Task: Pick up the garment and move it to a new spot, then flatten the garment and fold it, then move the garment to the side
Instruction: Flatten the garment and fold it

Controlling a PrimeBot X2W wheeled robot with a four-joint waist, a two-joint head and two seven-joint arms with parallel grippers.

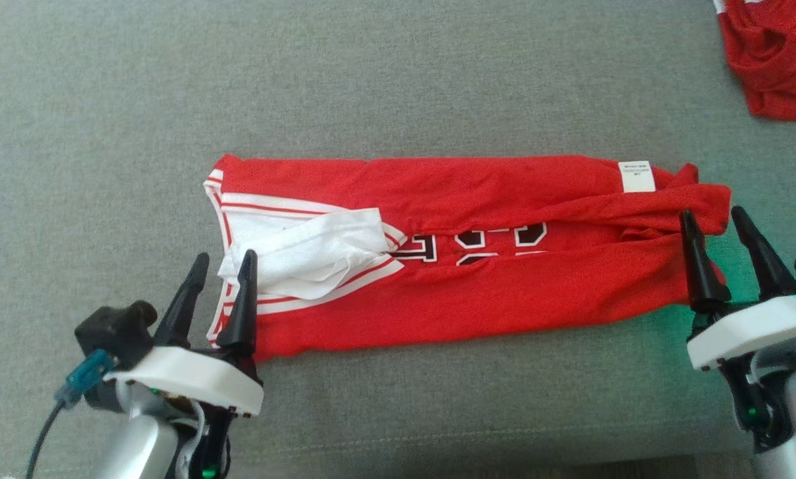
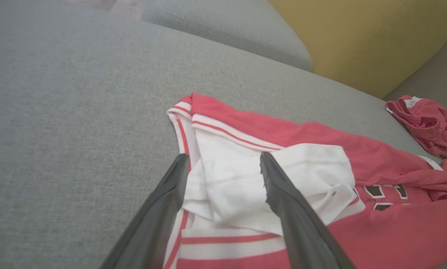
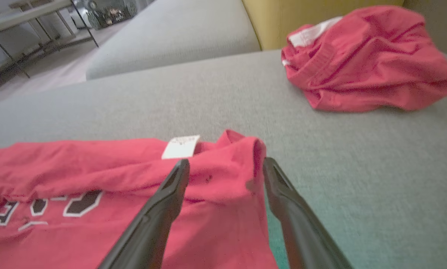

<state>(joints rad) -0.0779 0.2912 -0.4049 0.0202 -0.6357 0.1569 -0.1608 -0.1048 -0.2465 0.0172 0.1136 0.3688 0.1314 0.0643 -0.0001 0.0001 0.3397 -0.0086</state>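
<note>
Two grippers, one at each end of a long red sports jersey (image 1: 471, 293) with white trim and black-and-white lettering. At far left, left gripper (image 1: 223, 266) with long dark fingers (image 2: 281, 194) parted, clamped on nothing, tips over the striped white-and-red end of the cloth; cannot tell whether touching it. In the left wrist view, those fingers straddling a bunched flap of white fabric (image 2: 309, 168). Moving right: lies folded into a narrow lengthwise band, flat on the grey woven sofa cushion (image 1: 398, 80), long edges turned in toward the middle, lettering peeking through the gap between them. Carries a small white rectangular label (image 1: 636, 176) near the upper right corner. At the right end, right gripper (image 1: 711, 223) likewise parted and gripping nothing, one finger over the rumpled red corner, the other just beside it above bare cushion. Farther right and up, well apart from the band, a crumpled second red garment (image 1: 777, 60) with a strip of white edging. Behind that, in the wrist views, a mustard-yellow cushion (image 2: 376, 33) at the sofa's back.
</note>
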